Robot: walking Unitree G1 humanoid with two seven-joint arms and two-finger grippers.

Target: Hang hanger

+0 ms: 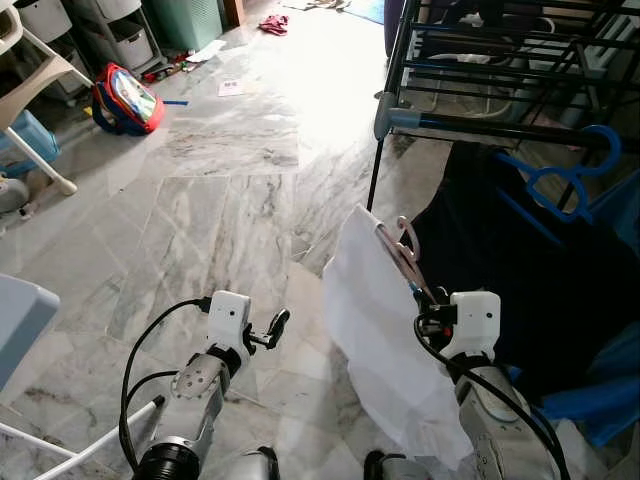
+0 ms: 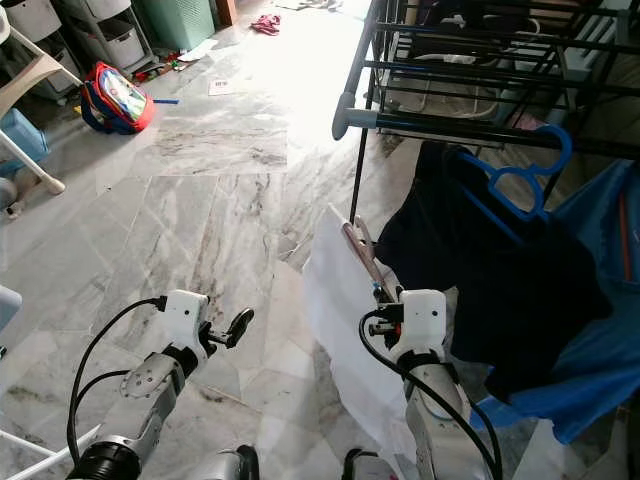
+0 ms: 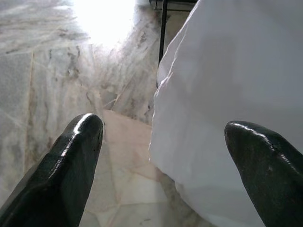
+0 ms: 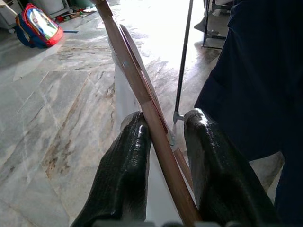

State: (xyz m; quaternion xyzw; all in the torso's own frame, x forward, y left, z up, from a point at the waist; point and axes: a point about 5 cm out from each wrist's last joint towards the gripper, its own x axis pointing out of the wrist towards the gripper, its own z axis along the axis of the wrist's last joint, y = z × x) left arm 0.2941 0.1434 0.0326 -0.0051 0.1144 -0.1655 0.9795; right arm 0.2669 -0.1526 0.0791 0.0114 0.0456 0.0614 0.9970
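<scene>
We see the right pincer (image 4: 163,137) clamped on the wooden hanger (image 4: 135,75), which carries a white garment (image 1: 385,330) at lower centre of the frame. The hanger's hook (image 1: 405,238) points toward the black drying rack (image 1: 500,60) at upper right, apparently short of its rail. A blue hanger (image 1: 570,175) with a dark garment (image 1: 510,280) hangs there. The left pincer (image 3: 163,156) is spread wide and holds nothing, above the marble floor (image 1: 220,200).

Two silver arms with white wrist blocks, looped black cables, glossy black fingers (image 3: 61,165).
</scene>
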